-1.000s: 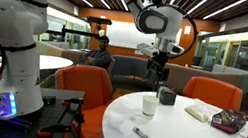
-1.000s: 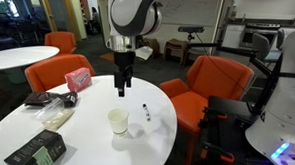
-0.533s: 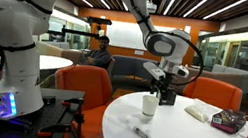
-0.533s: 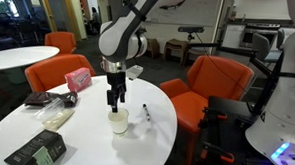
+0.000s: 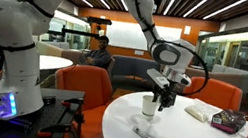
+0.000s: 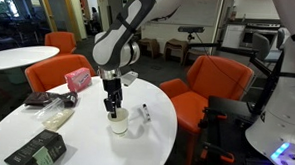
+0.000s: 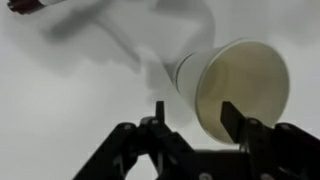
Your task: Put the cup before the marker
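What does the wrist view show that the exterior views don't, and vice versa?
Only the wrist view looks into the cup from close up: its open mouth, with the open gripper seeming to have one finger outside the wall and one over the opening. Only the exterior views show the arm, the whole marker lying apart from the cup on the table, the pink box and orange chairs. Both show cup and gripper close together; a sliver at the wrist view's top-left corner may be the marker.

Marker (image 7: 24, 5) partly beyond wrist view's edge
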You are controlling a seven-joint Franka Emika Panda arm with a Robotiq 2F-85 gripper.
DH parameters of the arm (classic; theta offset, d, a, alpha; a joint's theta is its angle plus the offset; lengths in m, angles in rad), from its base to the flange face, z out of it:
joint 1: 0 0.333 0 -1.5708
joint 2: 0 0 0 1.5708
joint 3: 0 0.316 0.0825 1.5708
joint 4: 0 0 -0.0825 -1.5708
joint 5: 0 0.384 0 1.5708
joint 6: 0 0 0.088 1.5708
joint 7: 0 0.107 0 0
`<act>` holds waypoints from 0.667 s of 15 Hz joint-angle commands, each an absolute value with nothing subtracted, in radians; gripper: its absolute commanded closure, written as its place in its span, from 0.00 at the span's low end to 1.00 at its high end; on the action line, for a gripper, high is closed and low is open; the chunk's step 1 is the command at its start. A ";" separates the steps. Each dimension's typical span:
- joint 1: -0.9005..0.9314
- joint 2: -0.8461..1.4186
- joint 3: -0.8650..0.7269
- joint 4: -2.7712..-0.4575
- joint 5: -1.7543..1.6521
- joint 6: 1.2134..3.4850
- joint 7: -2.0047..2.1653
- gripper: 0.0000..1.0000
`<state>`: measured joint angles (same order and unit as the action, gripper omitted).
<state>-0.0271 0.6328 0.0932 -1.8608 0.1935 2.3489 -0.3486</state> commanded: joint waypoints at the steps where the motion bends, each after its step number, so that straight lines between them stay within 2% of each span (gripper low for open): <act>1: -0.039 0.644 0.099 -1.819 0.131 2.266 -0.365 0.67; 5: -0.041 0.632 0.097 -1.818 0.047 2.244 -0.403 0.98; 10: -0.067 0.615 0.096 -1.816 0.041 2.256 -0.409 0.99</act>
<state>-0.0443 0.6373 0.0923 -1.8180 0.0516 2.2850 -0.3907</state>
